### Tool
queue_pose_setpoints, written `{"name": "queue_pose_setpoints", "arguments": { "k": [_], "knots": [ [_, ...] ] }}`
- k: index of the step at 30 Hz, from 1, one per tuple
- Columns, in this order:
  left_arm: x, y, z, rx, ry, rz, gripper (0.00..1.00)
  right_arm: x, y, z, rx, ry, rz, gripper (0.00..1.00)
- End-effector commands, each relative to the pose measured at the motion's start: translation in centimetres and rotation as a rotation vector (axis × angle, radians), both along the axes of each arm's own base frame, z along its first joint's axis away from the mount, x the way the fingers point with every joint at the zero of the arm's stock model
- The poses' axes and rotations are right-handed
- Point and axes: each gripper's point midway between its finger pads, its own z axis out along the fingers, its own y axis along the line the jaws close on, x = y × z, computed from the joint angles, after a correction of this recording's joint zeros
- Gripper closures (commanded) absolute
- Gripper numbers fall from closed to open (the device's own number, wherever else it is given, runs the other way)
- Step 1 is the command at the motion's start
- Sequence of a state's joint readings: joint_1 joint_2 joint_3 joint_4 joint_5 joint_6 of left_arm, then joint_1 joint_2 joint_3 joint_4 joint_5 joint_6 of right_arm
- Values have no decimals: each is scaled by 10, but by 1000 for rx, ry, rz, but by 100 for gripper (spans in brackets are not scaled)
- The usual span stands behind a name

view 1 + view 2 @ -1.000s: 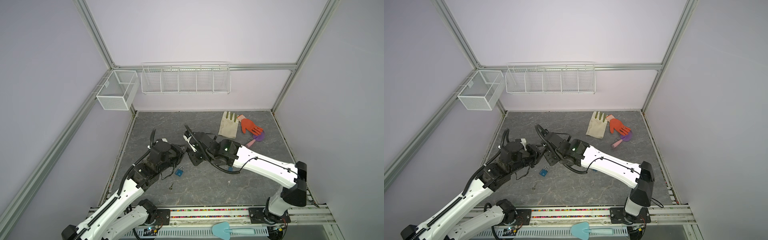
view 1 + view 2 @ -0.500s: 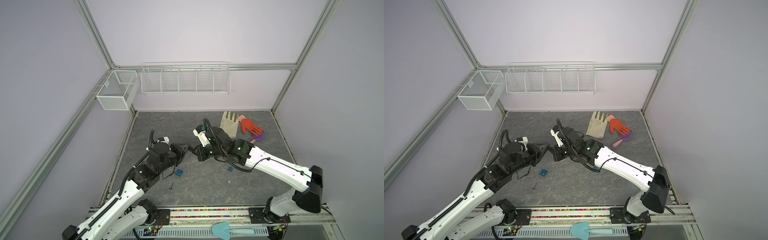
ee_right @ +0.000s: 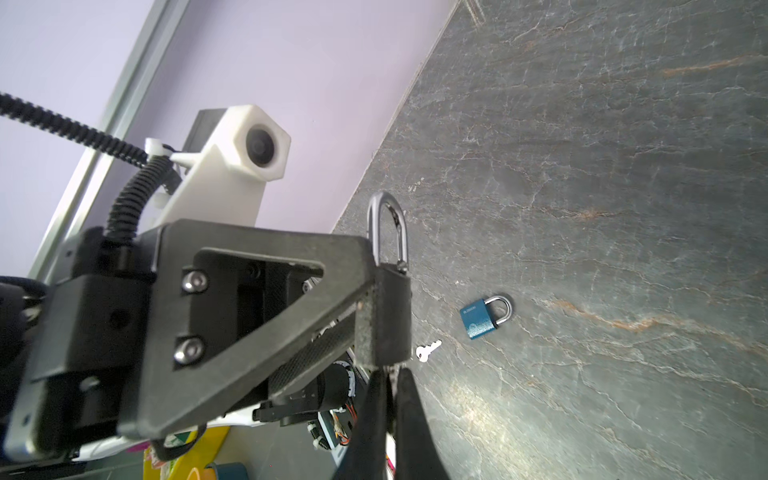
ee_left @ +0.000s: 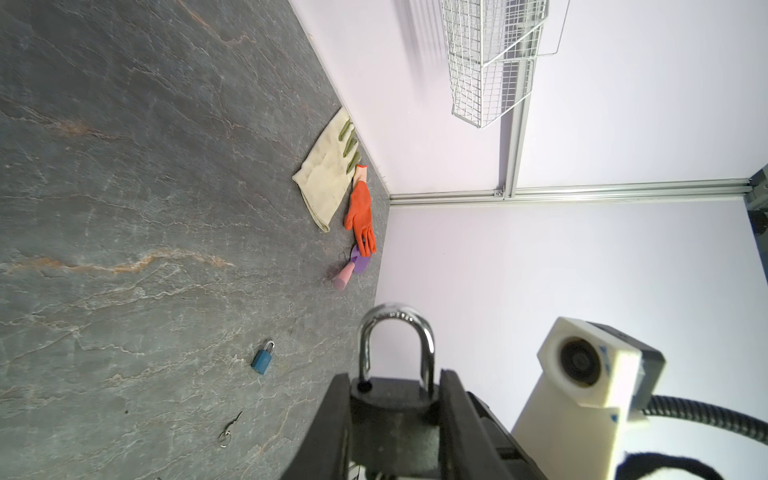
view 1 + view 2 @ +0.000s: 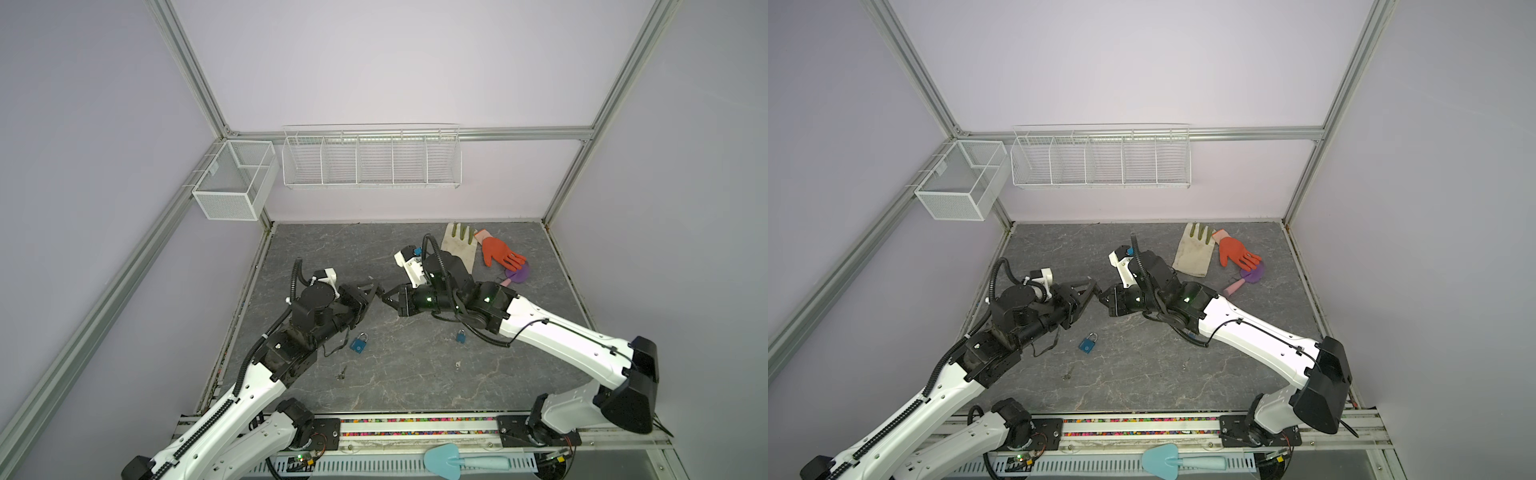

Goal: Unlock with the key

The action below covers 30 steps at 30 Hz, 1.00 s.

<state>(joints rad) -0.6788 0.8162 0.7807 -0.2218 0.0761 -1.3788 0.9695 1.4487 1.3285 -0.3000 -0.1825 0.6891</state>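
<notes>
The left gripper (image 5: pixel 371 292) clamps a black padlock (image 4: pixel 394 409), raised over the table's left-centre. The right gripper (image 3: pixel 388 376), pinched narrow, meets the lock's end opposite the shackle; whether it holds a key cannot be seen. Beneath spreads a grey veined tabletop (image 5: pixel 415 386) between lilac walls (image 5: pixel 374 62). A blue padlock (image 5: pixel 358 343) and ringed key (image 5: pixel 341 374) lie nearer left, a smaller blue padlock (image 5: pixel 460 336) and silver key (image 5: pixel 457 364) by the right arm, and an orange glove (image 5: pixel 498 255) far right.
</notes>
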Motion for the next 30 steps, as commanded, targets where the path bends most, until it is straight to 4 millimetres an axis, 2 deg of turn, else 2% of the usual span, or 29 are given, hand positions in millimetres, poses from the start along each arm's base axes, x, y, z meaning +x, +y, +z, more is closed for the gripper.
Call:
{"name": "queue_pose_setpoints", "arguments": {
  "k": [1,9,21,28,30],
  "knots": [
    [-15,-16,1,-23,5,-109,100,2,9,60,189,-103,9,94],
    [-13,-10,8,7,-26,-86,99,16,-7,41,27,-176,-70,93],
    [-8,-16,16,30,-39,-99,70,27,-15,24,-94,-221,-135,93],
    [-8,-11,16,44,-48,-80,61,33,-23,14,-151,-222,-178,94],
    [-8,-9,11,67,-33,-74,58,33,-24,12,-156,-221,-183,93]
  ]
}}
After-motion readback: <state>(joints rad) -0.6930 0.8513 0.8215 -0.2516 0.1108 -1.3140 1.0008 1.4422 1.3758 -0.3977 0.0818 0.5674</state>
